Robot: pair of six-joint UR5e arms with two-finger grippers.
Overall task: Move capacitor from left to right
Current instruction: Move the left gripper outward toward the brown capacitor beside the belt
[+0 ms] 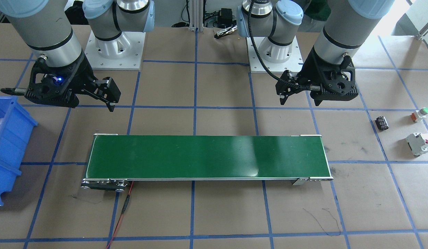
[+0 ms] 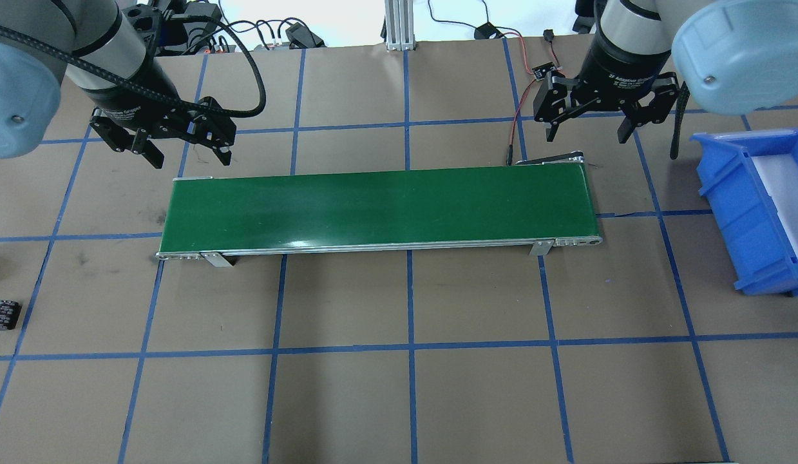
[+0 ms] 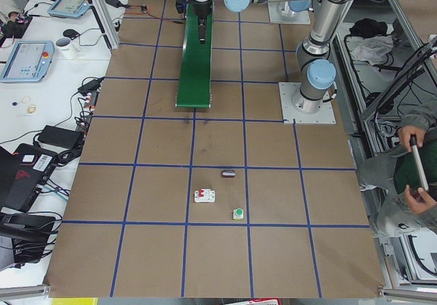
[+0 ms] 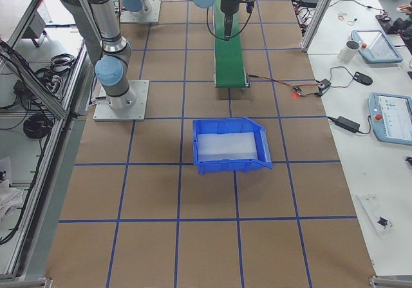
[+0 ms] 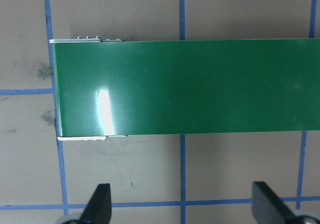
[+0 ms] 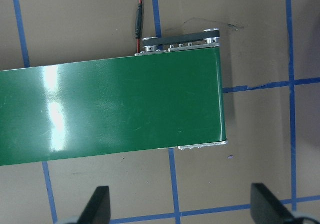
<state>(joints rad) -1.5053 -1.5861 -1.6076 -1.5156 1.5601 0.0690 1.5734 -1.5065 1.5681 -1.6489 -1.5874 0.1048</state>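
The capacitor point(image 1: 382, 123) is a small stubby black part with pale ribs, lying on the brown table far out on my left side; it also shows in the overhead view point(image 2: 4, 314) and the exterior left view point(image 3: 229, 174). My left gripper point(image 2: 189, 153) is open and empty, hovering behind the left end of the green conveyor belt point(image 2: 379, 206), well away from the capacitor. My right gripper point(image 2: 587, 134) is open and empty behind the belt's right end. The wrist views show each gripper's open fingers, left point(image 5: 182, 206) and right point(image 6: 180, 206), with only the belt below.
A white circuit breaker with a red tab point(image 1: 419, 143) and a green-capped push button point(image 1: 421, 114) lie near the capacitor. A blue bin point(image 2: 753, 212) stands on my right side. A red wire point(image 1: 125, 207) runs from the belt's right end.
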